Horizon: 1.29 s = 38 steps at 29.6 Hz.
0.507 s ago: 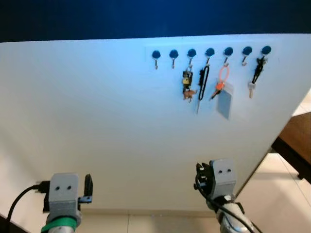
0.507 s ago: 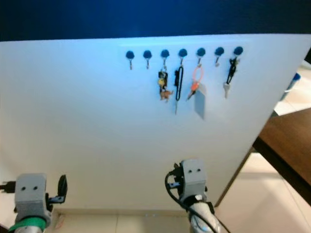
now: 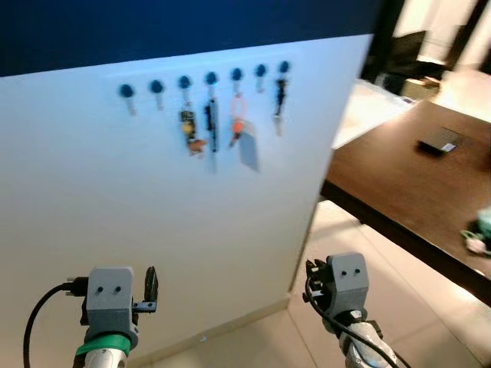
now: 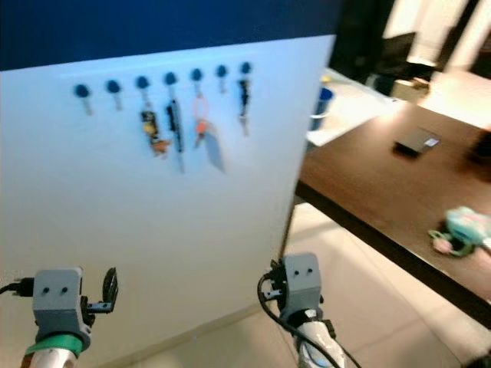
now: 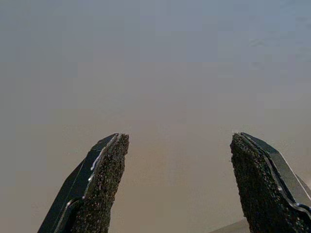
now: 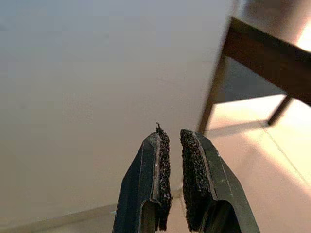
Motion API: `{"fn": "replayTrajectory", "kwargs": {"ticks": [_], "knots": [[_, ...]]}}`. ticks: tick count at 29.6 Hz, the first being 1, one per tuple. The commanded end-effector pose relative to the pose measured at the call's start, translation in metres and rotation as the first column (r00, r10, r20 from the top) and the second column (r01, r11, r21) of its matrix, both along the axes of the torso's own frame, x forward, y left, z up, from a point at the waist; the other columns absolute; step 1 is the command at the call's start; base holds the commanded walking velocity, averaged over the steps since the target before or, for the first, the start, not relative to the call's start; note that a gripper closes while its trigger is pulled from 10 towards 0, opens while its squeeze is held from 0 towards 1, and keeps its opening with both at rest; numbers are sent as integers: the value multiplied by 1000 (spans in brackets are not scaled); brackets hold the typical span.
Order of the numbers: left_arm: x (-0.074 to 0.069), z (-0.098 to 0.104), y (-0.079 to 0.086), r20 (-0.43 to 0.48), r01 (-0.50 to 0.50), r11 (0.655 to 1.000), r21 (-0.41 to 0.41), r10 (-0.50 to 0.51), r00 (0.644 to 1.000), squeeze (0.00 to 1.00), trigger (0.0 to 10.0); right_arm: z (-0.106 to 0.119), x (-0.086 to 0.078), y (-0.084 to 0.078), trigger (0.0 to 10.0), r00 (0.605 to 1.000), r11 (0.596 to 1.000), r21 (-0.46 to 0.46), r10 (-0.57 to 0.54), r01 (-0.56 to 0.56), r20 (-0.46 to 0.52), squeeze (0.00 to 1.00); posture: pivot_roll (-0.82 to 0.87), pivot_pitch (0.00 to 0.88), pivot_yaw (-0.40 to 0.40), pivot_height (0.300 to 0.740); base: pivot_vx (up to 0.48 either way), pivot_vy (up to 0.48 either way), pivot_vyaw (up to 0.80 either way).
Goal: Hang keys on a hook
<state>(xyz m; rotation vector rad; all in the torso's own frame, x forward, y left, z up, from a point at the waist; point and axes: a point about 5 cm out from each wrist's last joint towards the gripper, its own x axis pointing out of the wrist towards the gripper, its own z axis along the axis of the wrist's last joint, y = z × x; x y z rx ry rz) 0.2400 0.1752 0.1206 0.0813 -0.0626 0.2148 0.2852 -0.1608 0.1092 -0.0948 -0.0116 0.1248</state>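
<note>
A white panel (image 3: 153, 230) is faced, a dark desk (image 3: 399, 184) beside it. Keys (image 3: 188, 130) are hung on the hooks (image 3: 211, 78) high up. The left tool (image 5: 175, 189) is held spread, the right tool (image 6: 172, 184) nearly pressed together, empty.

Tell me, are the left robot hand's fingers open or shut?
Open. In the left wrist view the left gripper has its two black fingers wide apart, with plain white wall between them and nothing held.

I'm in a home: white wall (image 3: 153, 230) with key hooks (image 3: 211, 77), dark table (image 3: 406, 184), tiled floor (image 3: 307, 337).
</note>
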Motion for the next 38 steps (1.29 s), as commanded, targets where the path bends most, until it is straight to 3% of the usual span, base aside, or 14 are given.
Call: {"fn": "replayTrajectory", "kwargs": {"ticks": [1,10,24,26,27,28,29,30,31,32,35,38], "knots": [[-1,-5,2,-21,7,1000,-4,-7,1000,0,10000,-3,-2,1,10000,1000,1000,3,6,-6,-8,0,-210,65,130,740,0,0,-800],[-1,-3,-3,6,82,997,11,-82,997,0,10000,-6,-1,-6,10000,999,999,17,-37,37,-15,0,-209,68,154,740,0,0,-800],[-3,-2,2,9,100,995,-15,-99,995,0,10000,-3,11,-3,10000,1000,1000,14,-2,2,-12,0,-205,45,131,740,0,0,-800],[-5,-8,-10,-7,230,969,-92,-232,973,0,10000,-7,8,-9,10000,999,1000,13,-24,24,-26,0,-213,36,137,740,0,0,-800],[-5,-8,-10,-7,230,969,-92,-232,973,0,10000,-7,8,-9,10000,999,1000,13,-24,24,-26,0,-213,36,137,740,0,0,-800],[-9,-9,-22,-14,355,930,-96,-358,933,0,10000,-10,6,-11,10000,999,999,14,-29,29,-35,0,-216,37,141,740,0,0,-800],[-9,-9,-22,-14,355,930,-96,-358,933,0,10000,-10,6,-11,10000,999,999,14,-29,29,-35,0,-216,37,141,740,0,0,-800],[-13,-10,-34,-23,464,879,-109,-469,883,0,10000,-12,4,-12,10000,999,999,15,-28,29,-40,0,-216,37,141,740,0,0,-800],[-13,-10,-34,-23,464,879,-109,-469,883,0,10000,-12,4,-12,10000,999,999,15,-28,29,-40,0,-216,37,141,740,0,0,-800],[-17,-11,-41,-37,529,843,-97,-534,845,0,10000,-13,3,-12,10000,999,1000,18,-21,21,-43,0,-217,36,146,740,0,0,-800],[-15,-15,-40,-62,496,866,-56,-499,864,0,10000,-14,1,-10,10000,999,1000,18,-1,2,-39,0,-212,36,150,740,0,0,-800],[-8,-18,-23,-87,342,940,15,-339,937,0,10000,-13,2,-5,10000,999,1000,19,18,-18,-30,0,-208,35,147,740,0,0,-800]]}}
